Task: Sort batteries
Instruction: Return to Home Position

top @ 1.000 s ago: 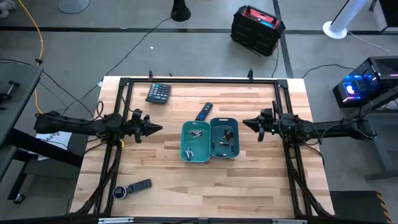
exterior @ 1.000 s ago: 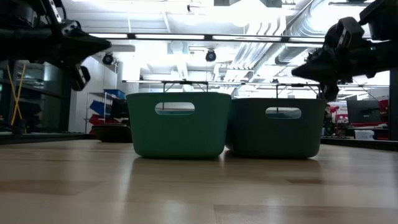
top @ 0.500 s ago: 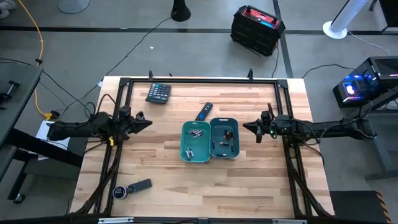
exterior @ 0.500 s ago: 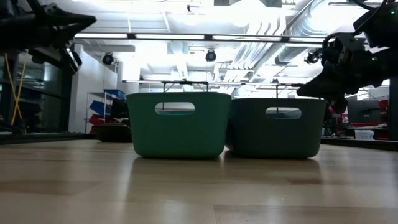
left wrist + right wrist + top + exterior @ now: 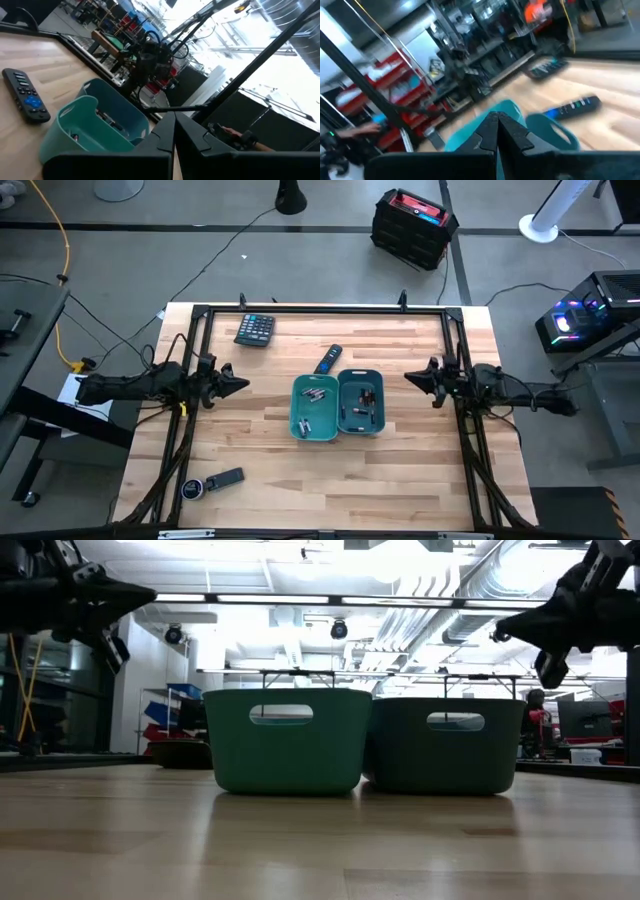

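My left gripper (image 5: 238, 384) pinched shut, empty | right gripper (image 5: 411, 378) likewise | batteries (image 5: 316, 394) in bins (image 5: 295, 408) between them, well apart | risk: low swing home clips a bin, spilling them

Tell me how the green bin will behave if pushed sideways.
The green bin would probably slide rather than tip: it stands wide and flat on the smooth table. The blue bin seems to touch it, so that would likely shift too.

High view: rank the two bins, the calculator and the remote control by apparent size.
1. teal bin and blue bin, too alike to separate.
2. calculator.
3. remote control, narrower than the calculator.
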`<action>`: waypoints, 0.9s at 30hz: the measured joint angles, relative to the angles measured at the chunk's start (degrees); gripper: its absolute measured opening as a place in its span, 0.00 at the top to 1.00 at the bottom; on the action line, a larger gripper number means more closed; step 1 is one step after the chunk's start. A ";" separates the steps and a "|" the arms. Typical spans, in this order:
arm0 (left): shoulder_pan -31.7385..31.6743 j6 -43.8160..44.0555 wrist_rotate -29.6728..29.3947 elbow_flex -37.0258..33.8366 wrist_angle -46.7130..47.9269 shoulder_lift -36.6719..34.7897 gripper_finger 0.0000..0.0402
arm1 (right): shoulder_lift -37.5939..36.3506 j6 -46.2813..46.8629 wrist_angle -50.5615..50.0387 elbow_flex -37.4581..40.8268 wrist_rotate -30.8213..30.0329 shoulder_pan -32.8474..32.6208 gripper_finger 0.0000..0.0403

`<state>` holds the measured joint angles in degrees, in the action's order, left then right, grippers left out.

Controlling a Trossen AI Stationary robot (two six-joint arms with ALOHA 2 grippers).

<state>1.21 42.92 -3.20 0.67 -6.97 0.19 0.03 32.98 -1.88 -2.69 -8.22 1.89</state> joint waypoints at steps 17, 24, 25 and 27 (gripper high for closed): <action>0.02 -0.04 0.22 0.02 6.08 -0.01 1.00 | -0.04 0.03 6.81 2.13 -0.47 -0.89 1.00; 0.00 -0.02 0.20 0.02 6.19 0.00 1.00 | -0.04 0.03 6.81 2.13 -0.45 -1.14 1.00; 0.00 -0.04 0.21 0.02 6.19 0.00 1.00 | -0.03 0.03 6.81 2.13 -0.41 -1.34 1.00; 0.00 -0.04 0.20 0.02 6.19 0.00 1.00 | 0.44 0.03 6.85 2.15 -0.23 -1.37 1.00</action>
<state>1.21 42.88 -3.01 0.69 -0.78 0.19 0.48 33.01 4.97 -0.54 -8.45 0.52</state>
